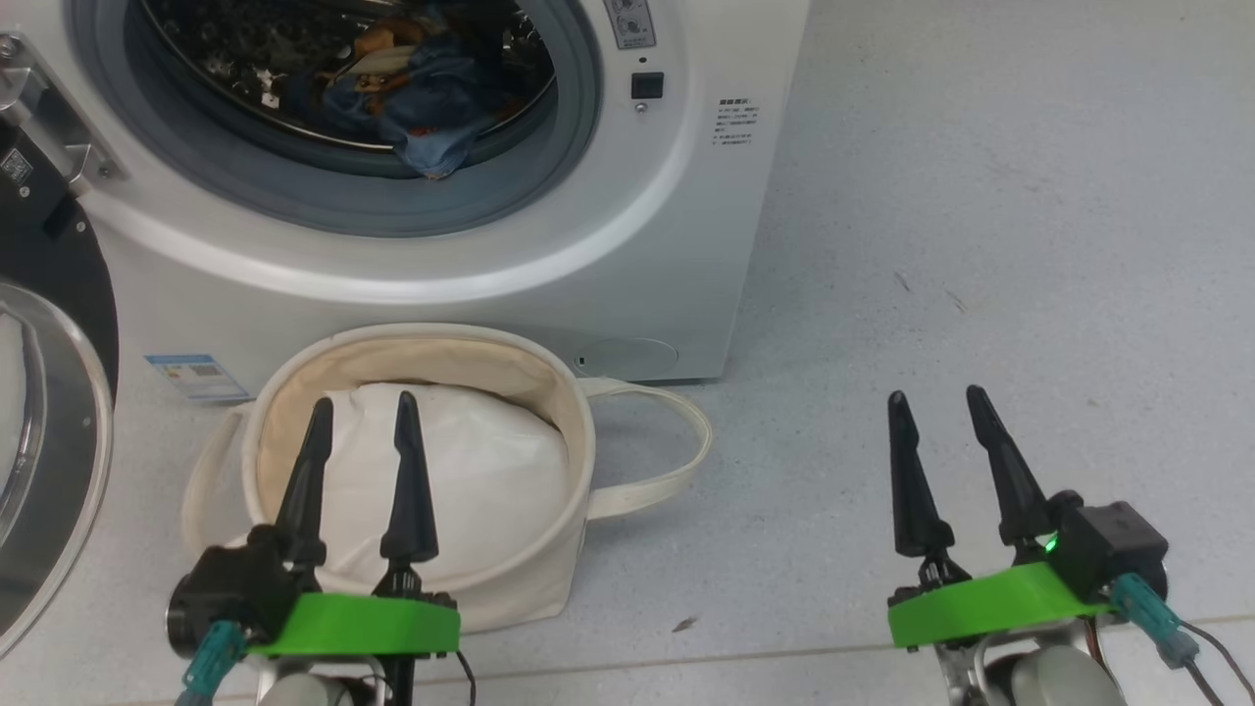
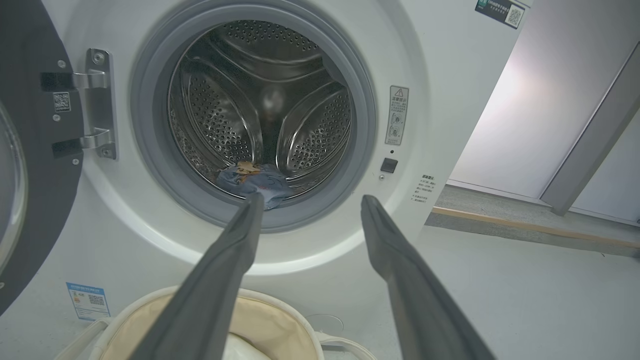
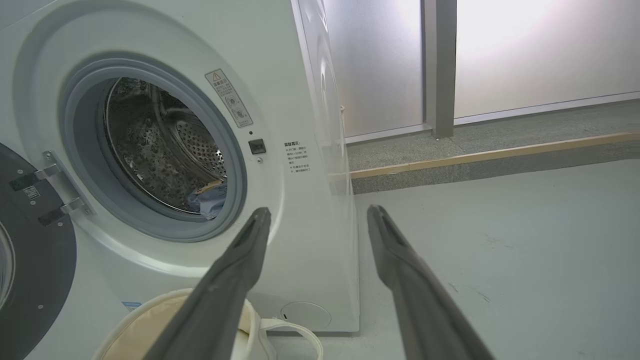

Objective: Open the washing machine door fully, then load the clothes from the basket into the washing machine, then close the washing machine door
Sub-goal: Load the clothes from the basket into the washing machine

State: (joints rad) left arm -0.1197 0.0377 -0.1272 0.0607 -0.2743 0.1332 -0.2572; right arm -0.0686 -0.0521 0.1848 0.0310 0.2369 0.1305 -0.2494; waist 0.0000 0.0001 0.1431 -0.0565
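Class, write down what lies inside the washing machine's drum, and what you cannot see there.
The clothes, a blue printed garment, lie at the front bottom of the steel drum, one fold drooping onto the grey seal. Whatever is beneath them is covered.

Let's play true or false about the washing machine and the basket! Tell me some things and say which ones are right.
1. The washing machine door is shut. False: it stands open on the left.
2. The clothes are inside the washing machine. True.
3. The basket is empty. False: a white bundle lies in it.
4. The left gripper and right gripper have open jaws holding nothing. True.
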